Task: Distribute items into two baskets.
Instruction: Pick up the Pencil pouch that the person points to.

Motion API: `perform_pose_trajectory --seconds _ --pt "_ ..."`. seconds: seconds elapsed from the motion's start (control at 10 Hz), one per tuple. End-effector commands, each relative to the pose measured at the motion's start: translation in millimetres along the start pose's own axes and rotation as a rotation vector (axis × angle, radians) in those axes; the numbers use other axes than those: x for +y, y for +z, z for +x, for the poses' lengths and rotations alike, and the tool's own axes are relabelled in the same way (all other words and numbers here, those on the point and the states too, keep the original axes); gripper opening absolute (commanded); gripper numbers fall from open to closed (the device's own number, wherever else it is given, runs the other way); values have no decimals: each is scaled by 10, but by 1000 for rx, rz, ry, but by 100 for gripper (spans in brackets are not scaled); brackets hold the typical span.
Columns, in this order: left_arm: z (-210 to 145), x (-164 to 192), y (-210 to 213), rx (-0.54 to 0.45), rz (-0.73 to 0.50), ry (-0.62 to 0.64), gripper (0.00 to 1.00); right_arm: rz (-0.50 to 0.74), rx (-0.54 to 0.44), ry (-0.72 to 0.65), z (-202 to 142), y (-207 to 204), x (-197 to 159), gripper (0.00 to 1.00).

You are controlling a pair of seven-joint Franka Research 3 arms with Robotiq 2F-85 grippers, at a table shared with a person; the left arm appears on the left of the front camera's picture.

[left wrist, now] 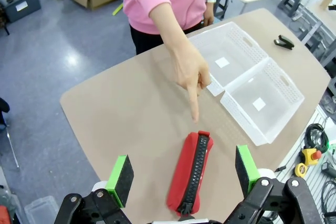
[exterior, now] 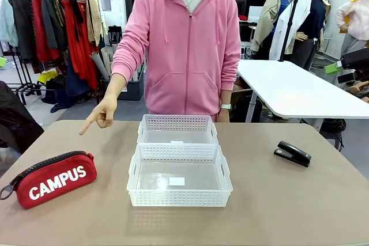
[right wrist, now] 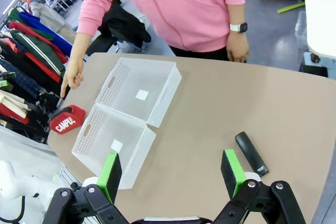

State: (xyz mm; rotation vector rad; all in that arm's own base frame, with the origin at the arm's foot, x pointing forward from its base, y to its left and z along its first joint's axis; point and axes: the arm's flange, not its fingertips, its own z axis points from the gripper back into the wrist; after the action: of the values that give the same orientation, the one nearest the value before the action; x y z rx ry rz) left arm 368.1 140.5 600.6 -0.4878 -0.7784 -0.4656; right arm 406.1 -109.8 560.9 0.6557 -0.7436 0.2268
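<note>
Holds the left tool (left wrist: 184,174) spread wide, high over the red pouch (left wrist: 190,174) lying near the bench's (exterior: 288,211) near left corner. Holds the right tool (right wrist: 170,172) just as wide, over the black stapler (right wrist: 251,153) lying toward the right edge. From the far edge, stretches a hand (exterior: 104,116) down, index finger aimed at the pouch, apart from it. At mid-bench, touching rim to rim: the near basket (exterior: 179,200) and the far basket (exterior: 177,123). Hides the pouch's one end behind the left tool's base; cuts its strap at the front view's border.

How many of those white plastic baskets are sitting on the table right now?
2. The near basket sits mid-table; the far basket is right behind it, toward the person, rims touching. Nothing there looks able to hide a third.
</note>
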Motion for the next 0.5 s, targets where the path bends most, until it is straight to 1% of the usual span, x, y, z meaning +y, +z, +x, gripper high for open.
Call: perform_pose_trajectory --seconds 0.0,0.4 --pt "10 -3 7 -9 -4 -3 100 11 -6 1 8 -3 -5 100" --pt "10 -3 7 -9 -4 -3 100 11 -6 1 8 -3 -5 100"
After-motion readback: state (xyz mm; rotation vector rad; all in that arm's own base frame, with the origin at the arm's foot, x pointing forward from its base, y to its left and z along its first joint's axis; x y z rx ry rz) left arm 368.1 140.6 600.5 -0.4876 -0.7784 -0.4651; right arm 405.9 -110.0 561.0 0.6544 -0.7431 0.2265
